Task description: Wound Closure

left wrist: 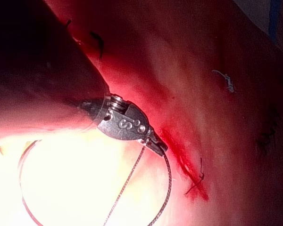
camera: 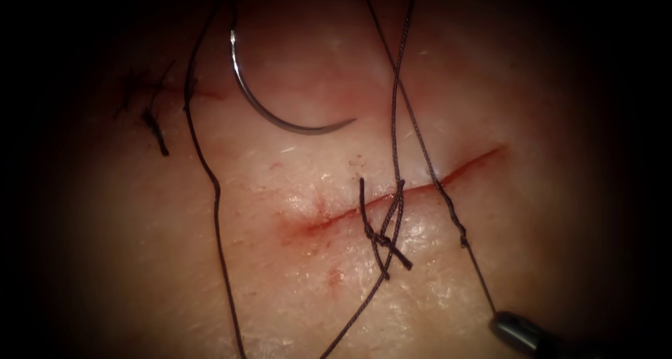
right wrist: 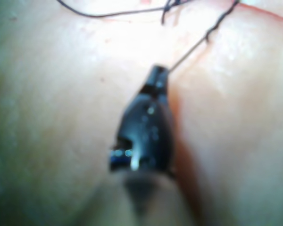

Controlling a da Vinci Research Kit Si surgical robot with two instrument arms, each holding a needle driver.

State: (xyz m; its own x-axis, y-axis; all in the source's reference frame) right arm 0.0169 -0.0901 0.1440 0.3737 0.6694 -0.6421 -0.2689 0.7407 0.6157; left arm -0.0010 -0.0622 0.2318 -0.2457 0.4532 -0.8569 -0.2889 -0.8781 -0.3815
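Note:
The curved needle (camera: pixel 260 106) lies loose on the tissue (camera: pixel 140 261), up and to the left of the cut (camera: pixel 420 187); no tool holds it and it is not in the tissue. Thread (camera: pixel 395 121) crosses the cut, and a loose knot (camera: pixel 386 243) sits there with a short tail. At the lower right, my right tool (camera: pixel 498 318) is shut on one strand of thread; its tip (right wrist: pixel 159 71) pinches the thread (right wrist: pixel 188 52). My left tool (left wrist: pixel 156 145) is shut on the thread (left wrist: pixel 132 176), away from the red cut (left wrist: pixel 188 172).
An older stitch with cut ends of thread (camera: pixel 150 117) sits at the far left of the tissue. A long strand of thread (camera: pixel 217 212) trails down the left side. Red fluid (camera: pixel 308 222) stains the cut's left end.

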